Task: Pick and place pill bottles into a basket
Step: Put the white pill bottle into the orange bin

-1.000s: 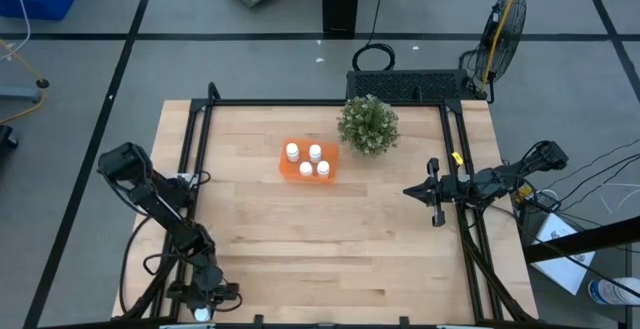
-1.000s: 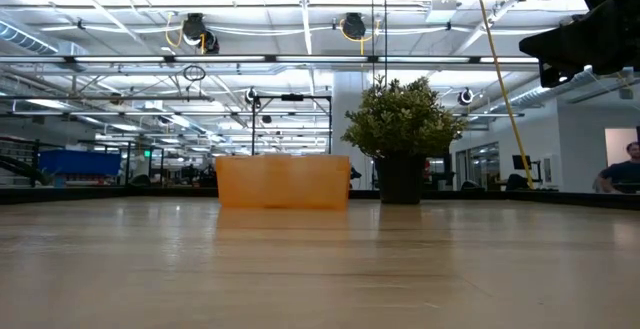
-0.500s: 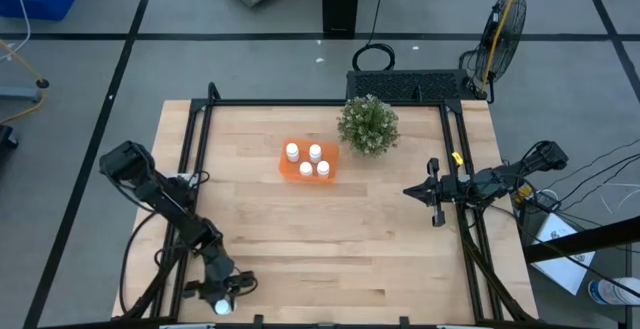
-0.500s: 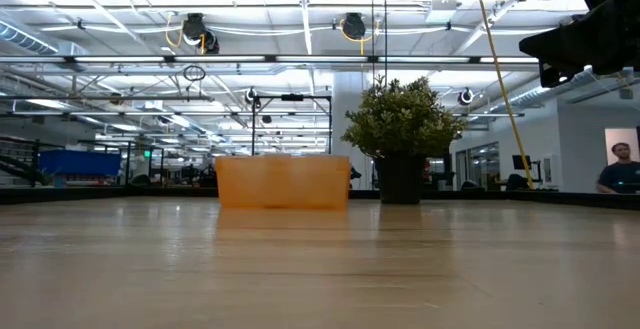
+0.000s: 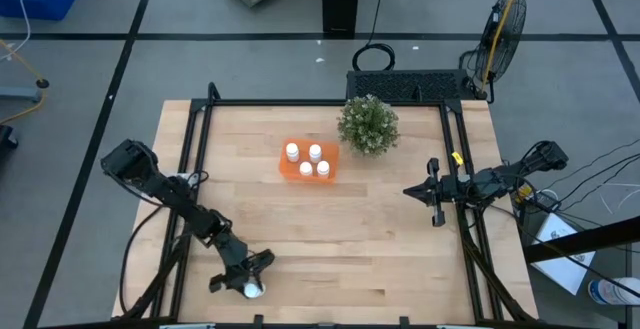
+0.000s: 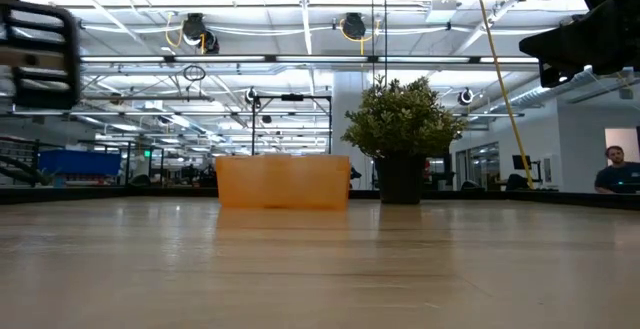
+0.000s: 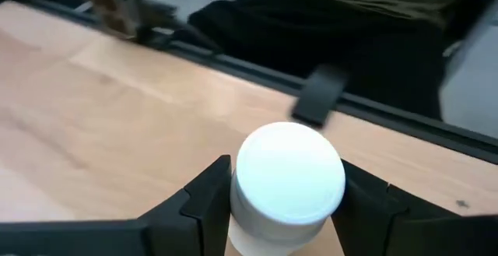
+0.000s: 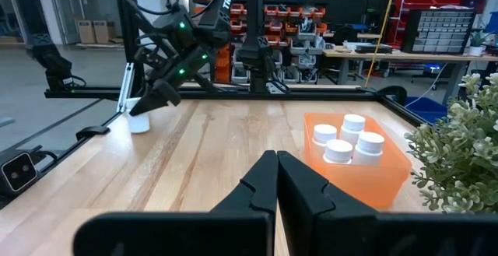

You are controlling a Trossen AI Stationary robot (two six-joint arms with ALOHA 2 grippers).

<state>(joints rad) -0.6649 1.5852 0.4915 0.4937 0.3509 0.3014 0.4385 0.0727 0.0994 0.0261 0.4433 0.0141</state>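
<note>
My left gripper (image 5: 249, 284) is near the table's near edge, left of the middle, shut on a white pill bottle (image 5: 252, 290). The bottle's round cap (image 7: 289, 174) shows between my fingers in the left wrist view, and the bottle also shows in the right wrist view (image 8: 138, 120). The orange basket (image 5: 309, 164) sits at the table's far middle with several white bottles standing in it; it also shows in the low view (image 6: 282, 181). My right gripper (image 5: 436, 201) waits shut and empty at the right edge, seen also in its own wrist view (image 8: 277, 170). My left gripper pinches the bottle's body just under the cap (image 7: 249, 225) between its two fingers (image 7: 206, 201), one on each side. The fingers come slanting down toward the table's near right. The bottle stands upright; whether its base is clear of the table I cannot tell.
A green bushy plant (image 5: 368, 124) stands right of the basket. Black frame rails (image 5: 195, 149) run along the table's left, right and far sides. A person in dark clothing (image 7: 373, 38) is just beyond the near edge. Bare wood lies between my left gripper and the basket.
My left gripper has gone toward the table's right edge and a little away from the near edge, carrying the white bottle with it. The bottle stays upright between the fingers.
</note>
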